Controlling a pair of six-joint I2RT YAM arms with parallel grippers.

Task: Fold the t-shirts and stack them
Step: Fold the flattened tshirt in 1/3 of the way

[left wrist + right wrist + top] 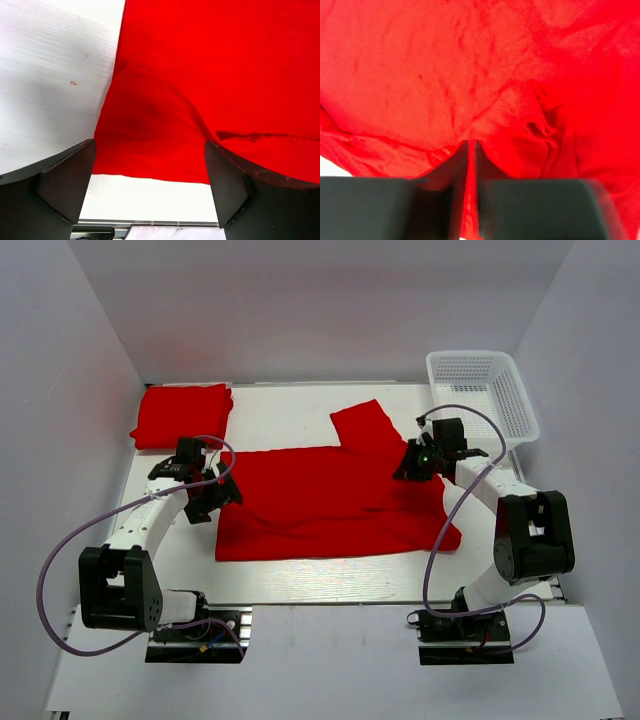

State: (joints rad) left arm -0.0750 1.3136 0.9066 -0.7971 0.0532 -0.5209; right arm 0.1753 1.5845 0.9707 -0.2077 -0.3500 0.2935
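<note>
Spread shirt (330, 505): red, lying open on the middle of the bench (290, 405), with one sleeve pointing to the far side and its right edge rumpled.
Folded shirt (182, 415): red, a neat square in the far left corner, its near right corner almost touching the spread shirt.
Right claw (471, 150): closed and empty above the spread shirt near its right sleeve.
Left claw (150, 165): released, its fingers wide apart over the spread shirt's left edge; I cannot tell whether they touch the cloth.
Basket (520, 405): white mesh, in the far right corner.
</note>
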